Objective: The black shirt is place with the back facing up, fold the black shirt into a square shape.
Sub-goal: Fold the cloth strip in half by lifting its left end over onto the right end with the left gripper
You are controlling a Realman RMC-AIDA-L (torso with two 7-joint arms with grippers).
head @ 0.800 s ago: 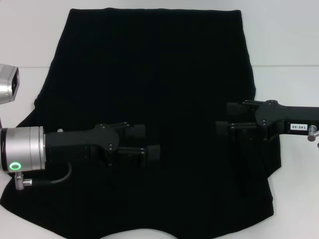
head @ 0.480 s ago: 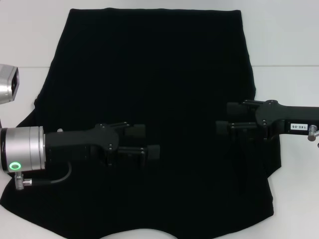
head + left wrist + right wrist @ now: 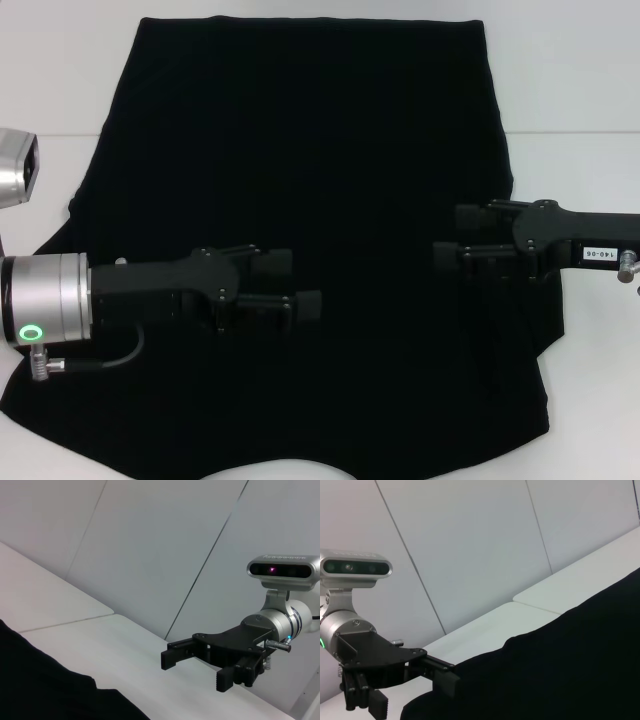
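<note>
Black shirt (image 3: 310,200) is spread flat on the white table (image 3: 580,90), beneath both grippers. Nearest, the left gripper (image 3: 295,285) is reached in from the left over its lower middle, fingers parted. Slightly farther, the right gripper (image 3: 450,238) is extended from the right over its right edge, fingers likewise parted.

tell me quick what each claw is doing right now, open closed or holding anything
Left claw: open, empty, above the black shirt.
Right claw: open, empty, at the shirt's right edge.
</note>
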